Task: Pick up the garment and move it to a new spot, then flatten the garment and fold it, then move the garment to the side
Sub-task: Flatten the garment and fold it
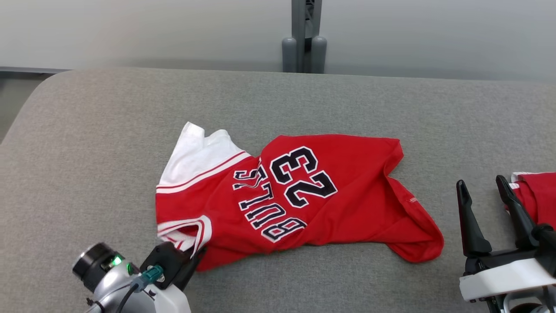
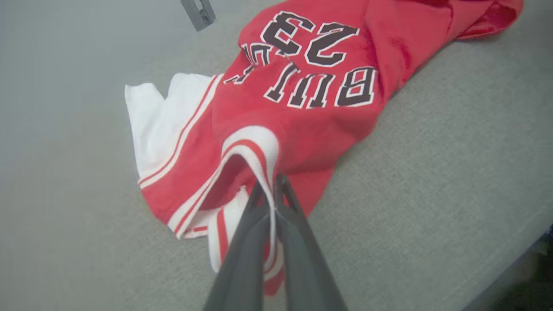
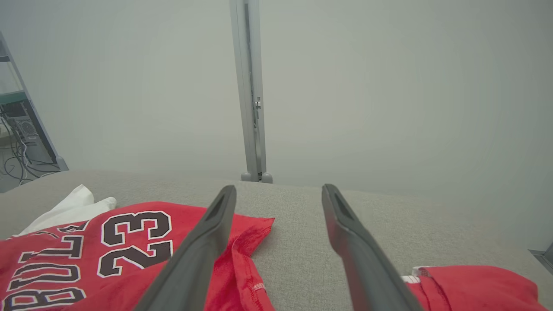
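Little of the job looked done: jersey [image 1: 304, 195] lay crumpled on the table [image 1: 108, 130], in front of the post [image 1: 302, 34], not flat, no fold yet; prob. the pick-up step. Red w/ white trim, "BULLS 23" up. L gripper [image 2: 270, 185] was clamped on its neckline trim, corner farthest from post. R gripper [image 1: 480, 181] gaped, empty, right of post, near a 2nd red cloth [image 1: 536, 195].
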Available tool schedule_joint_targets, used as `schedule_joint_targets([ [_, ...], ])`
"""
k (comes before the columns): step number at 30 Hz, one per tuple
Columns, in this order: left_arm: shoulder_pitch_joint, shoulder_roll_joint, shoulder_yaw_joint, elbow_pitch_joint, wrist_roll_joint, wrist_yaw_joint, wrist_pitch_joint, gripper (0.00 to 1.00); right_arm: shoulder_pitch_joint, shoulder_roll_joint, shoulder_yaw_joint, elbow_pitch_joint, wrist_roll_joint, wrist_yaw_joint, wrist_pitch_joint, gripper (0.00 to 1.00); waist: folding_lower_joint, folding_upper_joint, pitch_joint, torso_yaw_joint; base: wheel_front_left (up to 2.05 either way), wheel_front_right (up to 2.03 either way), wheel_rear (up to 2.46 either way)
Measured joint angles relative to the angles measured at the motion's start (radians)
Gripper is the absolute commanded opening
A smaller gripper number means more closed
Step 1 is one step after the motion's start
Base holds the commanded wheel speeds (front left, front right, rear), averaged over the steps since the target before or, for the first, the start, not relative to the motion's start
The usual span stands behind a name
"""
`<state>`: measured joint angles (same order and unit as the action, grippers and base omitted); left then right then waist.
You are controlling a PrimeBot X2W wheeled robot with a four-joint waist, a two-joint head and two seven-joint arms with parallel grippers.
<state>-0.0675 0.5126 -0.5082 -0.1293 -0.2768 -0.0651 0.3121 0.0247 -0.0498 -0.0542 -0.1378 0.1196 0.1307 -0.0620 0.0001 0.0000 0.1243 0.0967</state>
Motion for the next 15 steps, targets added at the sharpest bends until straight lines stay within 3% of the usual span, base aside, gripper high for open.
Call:
schedule_joint_targets([
  [10,-0.096,0.168,-0.049,-0.404,0.011,-0.051,0.217,0.0,-0.001,0.001,-0.013,0.01,0.01,0.0,-0.009,1.0,-0.0001,0.0,-0.023,0.021,0.0,0.0,0.0],
  [15,-0.181,0.21,-0.037,-0.48,0.009,-0.057,0.263,0.0,-0.002,0.001,-0.013,0.013,0.02,0.0,-0.01,1.0,0.0,0.0,-0.02,0.018,0.0,0.0,0.0],
])
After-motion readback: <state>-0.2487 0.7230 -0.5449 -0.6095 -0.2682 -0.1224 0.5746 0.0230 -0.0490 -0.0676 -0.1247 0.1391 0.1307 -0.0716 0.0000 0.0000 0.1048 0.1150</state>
